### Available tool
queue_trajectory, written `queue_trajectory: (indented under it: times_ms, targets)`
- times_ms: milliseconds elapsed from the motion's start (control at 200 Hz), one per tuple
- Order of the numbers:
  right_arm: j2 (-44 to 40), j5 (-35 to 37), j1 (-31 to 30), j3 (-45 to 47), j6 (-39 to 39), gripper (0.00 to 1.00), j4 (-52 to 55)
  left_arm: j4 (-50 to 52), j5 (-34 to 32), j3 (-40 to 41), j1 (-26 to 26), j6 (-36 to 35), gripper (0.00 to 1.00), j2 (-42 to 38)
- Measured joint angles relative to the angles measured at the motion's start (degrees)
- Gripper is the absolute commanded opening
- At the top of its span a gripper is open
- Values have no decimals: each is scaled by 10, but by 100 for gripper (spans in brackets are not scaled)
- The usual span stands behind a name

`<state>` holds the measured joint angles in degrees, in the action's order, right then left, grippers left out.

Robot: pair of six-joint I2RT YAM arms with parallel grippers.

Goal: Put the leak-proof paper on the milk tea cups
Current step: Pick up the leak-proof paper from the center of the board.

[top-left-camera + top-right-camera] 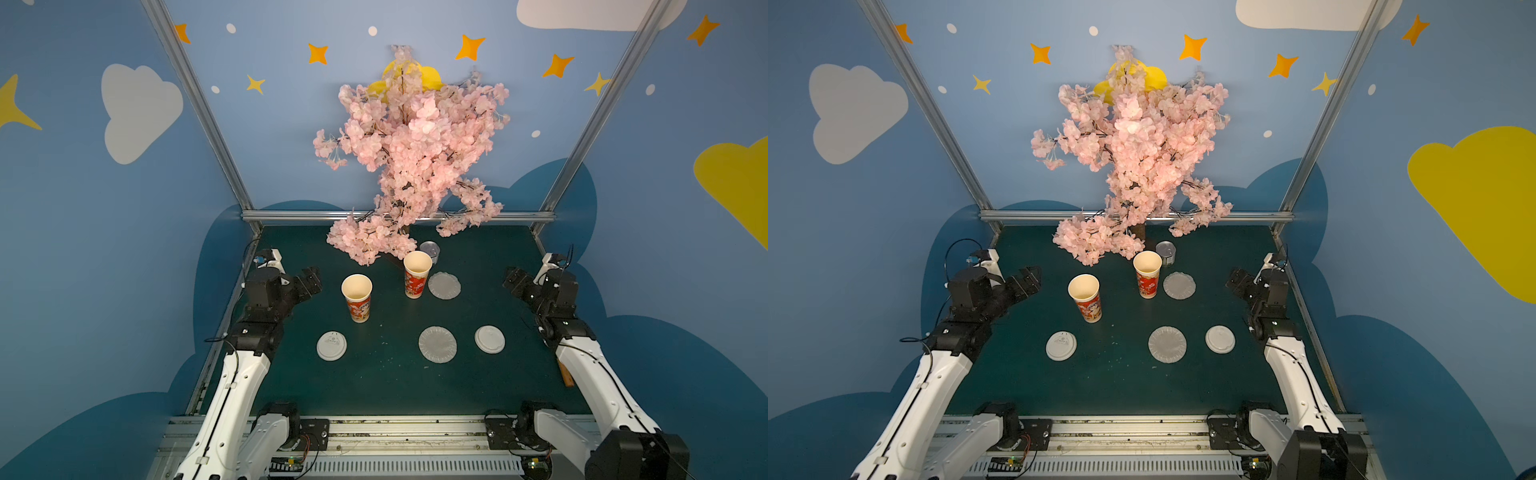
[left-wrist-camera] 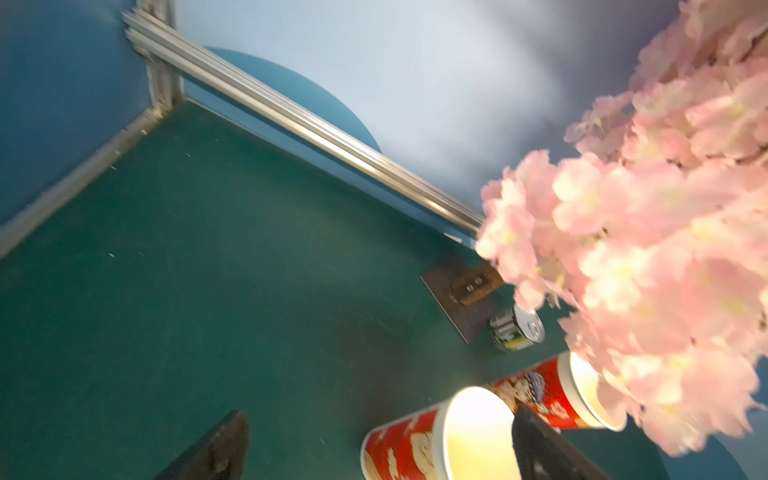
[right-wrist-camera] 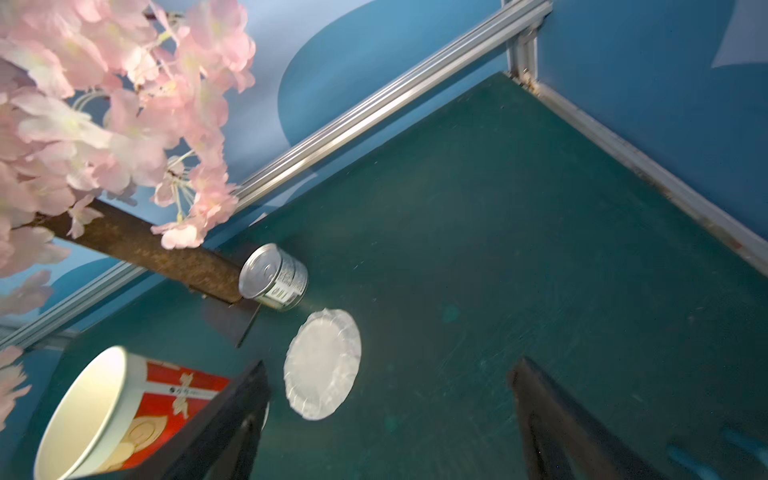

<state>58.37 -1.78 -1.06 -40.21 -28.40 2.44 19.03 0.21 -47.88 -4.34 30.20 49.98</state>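
As seen in both top views, the left milk tea cup (image 1: 357, 297) and the far milk tea cup (image 1: 417, 274) stand uncovered on the worktop (image 1: 382, 386). The far leak-proof paper (image 1: 444, 285) lies flat just right of that far one, and the near leak-proof paper (image 1: 437, 344) lies nearer. Left wrist view: the left gripper (image 2: 380, 415) gapes empty. Right wrist view: the right gripper (image 3: 390, 365) is spread wide, holding nothing.

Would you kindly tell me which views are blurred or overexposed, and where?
Left wrist view: the pink blossom tree is motion-smeared, and the nearer red-orange paper cup has its cream inside blown out. Right wrist view: blossoms soft, but the silver tin can and crinkled round paper sheet read fairly sharp. Both top views: sharp throughout, the blossoms bright against the dimmer dark green table.
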Motion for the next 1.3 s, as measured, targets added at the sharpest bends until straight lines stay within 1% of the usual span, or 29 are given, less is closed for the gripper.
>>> queue_trajectory:
  times_ms: [85,180,305,446,561,596,651,706,776,841,891,921,946,996,1061,1172,1222,1302]
  targets:
    - [0,-33,-19,-2,-12,94,25,25,0,4,-38,14,95,-21]
    - [0,-62,-55,-4,-16,94,56,48,-2,15,-67,31,94,-43]
    - [5,-90,-116,-10,-21,94,82,73,-1,37,-86,44,93,-58]
    - [30,-105,-186,-11,-26,93,102,89,8,55,-92,48,93,-58]
    - [49,-108,-231,-11,-30,79,112,91,17,55,-92,48,92,-54]
    - [52,-108,-241,-11,-31,73,113,91,19,55,-92,48,91,-53]
    - [60,-110,-254,-10,-34,66,115,91,24,55,-93,48,91,-53]
    - [71,-116,-263,-7,-38,63,116,92,31,55,-93,49,89,-53]
    - [91,-125,-265,-3,-43,62,122,94,38,55,-96,50,90,-53]
    - [115,-133,-265,-3,-40,53,134,97,46,55,-104,50,90,-53]
    - [133,-141,-265,-3,-39,52,143,102,48,55,-115,53,89,-53]
    - [144,-144,-265,-3,-37,48,149,104,50,55,-126,57,88,-53]
    - [153,-145,-265,-3,-33,47,153,105,52,56,-135,62,87,-54]
    - [169,-150,-265,-3,-29,47,159,103,51,62,-158,72,86,-58]
    - [188,-155,-265,-3,-23,50,162,96,47,81,-200,94,84,-67]
    - [213,-155,-265,-3,-12,53,169,81,21,124,-296,142,83,-68]
    - [219,-155,-265,-3,-9,54,172,70,2,143,-351,168,82,-58]
    - [223,-151,-265,-2,-4,55,176,45,-28,167,-420,207,81,-35]
